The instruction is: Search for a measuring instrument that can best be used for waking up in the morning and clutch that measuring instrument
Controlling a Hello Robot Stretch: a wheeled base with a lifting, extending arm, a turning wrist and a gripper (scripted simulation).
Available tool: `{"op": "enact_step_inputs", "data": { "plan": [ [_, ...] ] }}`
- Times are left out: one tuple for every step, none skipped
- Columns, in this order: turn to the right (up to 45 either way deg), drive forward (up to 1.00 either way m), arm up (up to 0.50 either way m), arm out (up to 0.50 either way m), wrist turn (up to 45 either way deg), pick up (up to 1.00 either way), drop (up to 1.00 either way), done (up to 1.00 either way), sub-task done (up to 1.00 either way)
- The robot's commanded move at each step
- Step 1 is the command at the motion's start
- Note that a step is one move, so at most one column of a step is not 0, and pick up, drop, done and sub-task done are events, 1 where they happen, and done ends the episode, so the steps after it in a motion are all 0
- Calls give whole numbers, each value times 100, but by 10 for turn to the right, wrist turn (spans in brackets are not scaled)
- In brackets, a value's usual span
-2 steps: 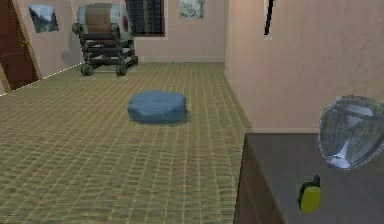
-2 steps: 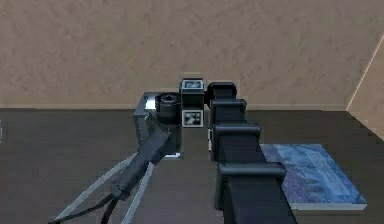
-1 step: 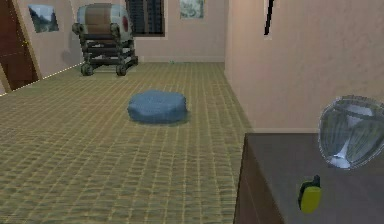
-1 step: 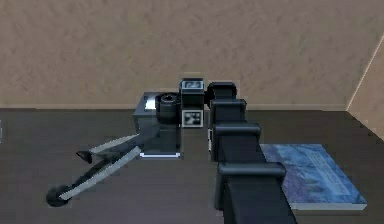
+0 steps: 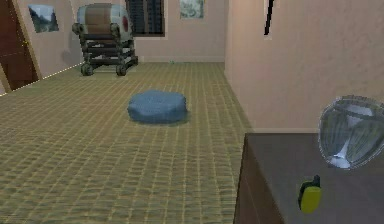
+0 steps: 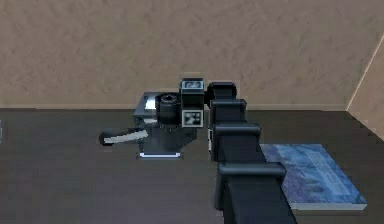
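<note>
One candidate alone seems likely for the waking-up instrument: a dark, boxy thing with a pale lower rim (image 6: 165, 150), lying on the dark brown flat-topped bench (image 6: 60, 170) in the arm side view. It is too blurred to call a clock with certainty. The black square-barred arm (image 6: 245, 165) extends across the bench, and the dark two-fingered tool (image 6: 140, 132) at its far end overlaps that boxy thing, so I cannot separate over, beside or touching. Whether the tool's fingers stand apart or together cannot be told, nor whether it holds anything. In my judgement, the coming move turns on whether the thing lies beneath the tool or just behind it. A blue rectangular book (image 6: 315, 172) lies toward the arm side view's right. In the forward view, a clear glass bowl (image 5: 350, 130) and a small yellow-green object with a dark top (image 5: 310, 194) stand on the bench.
</note>
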Motion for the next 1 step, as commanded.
{"op": "enact_step_inputs", "data": {
  "plan": [
    [0, 0, 0, 0, 390, 0, 0, 0, 0]
  ]
}}
